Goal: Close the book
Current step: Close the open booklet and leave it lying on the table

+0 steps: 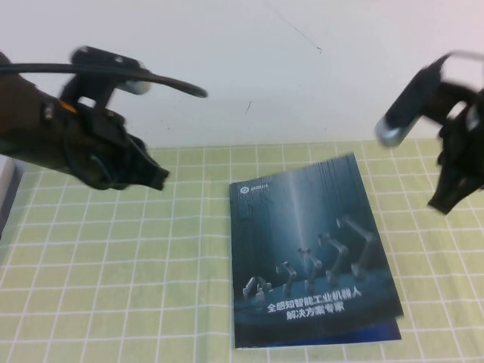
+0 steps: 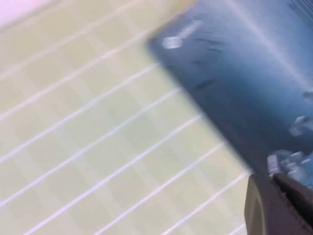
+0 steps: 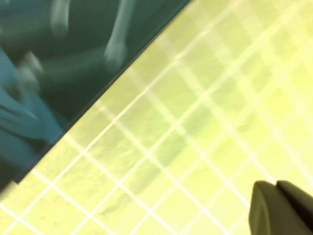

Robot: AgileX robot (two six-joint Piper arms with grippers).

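"Book (image 1: pixel 311 257) closed yet?"
"We judge it almost done: cover up, its right side still slightly raised, on the checkered cloth (image 1: pixel 113 287). Left gripper (image 1: pixel 155 175) and right gripper (image 1: pixel 446 200) hover either side, clear of it. We cannot tell whether either is open."

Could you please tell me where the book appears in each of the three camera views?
High view: the book lies cover up near centre, the left gripper to its left and the right gripper to its right, neither touching it.
Left wrist view: the book fills one side, its logo corner showing.
Right wrist view: one edge of the book shows.
Shared landmark: the green checked cloth under it.
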